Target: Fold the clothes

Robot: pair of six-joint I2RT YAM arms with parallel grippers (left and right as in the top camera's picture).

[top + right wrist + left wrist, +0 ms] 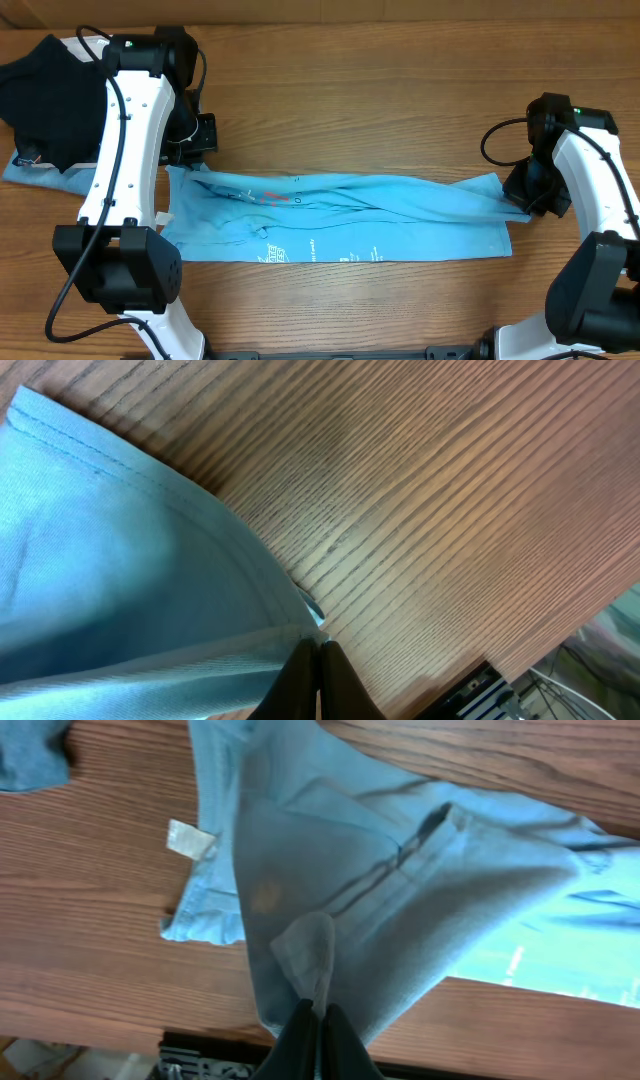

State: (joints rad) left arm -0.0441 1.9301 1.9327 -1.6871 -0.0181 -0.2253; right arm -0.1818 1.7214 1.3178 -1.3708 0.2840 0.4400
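Pinched shut on cloth, the left claw [318,1017] grips a raised tuck of the sky-blue T-shirt [340,225], while the right claw [315,655] clamps its stitched hem corner. Overhead, the shirt lies as a long band across the middle of the table [400,80], held at both ends (a lengthwise fold looks under way). Next, probably, the raised cloth goes down to finish the fold. The left wrist and overhead views show the white label [190,838]; only overhead shows the orange-red lettering [275,197].

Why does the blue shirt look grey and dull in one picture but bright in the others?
Left wrist view: the shirt is shaded at its raised fold, looking grey. Overhead view: even light, clear blue. Right wrist view: bright cloth, sharp wood grain on the table.
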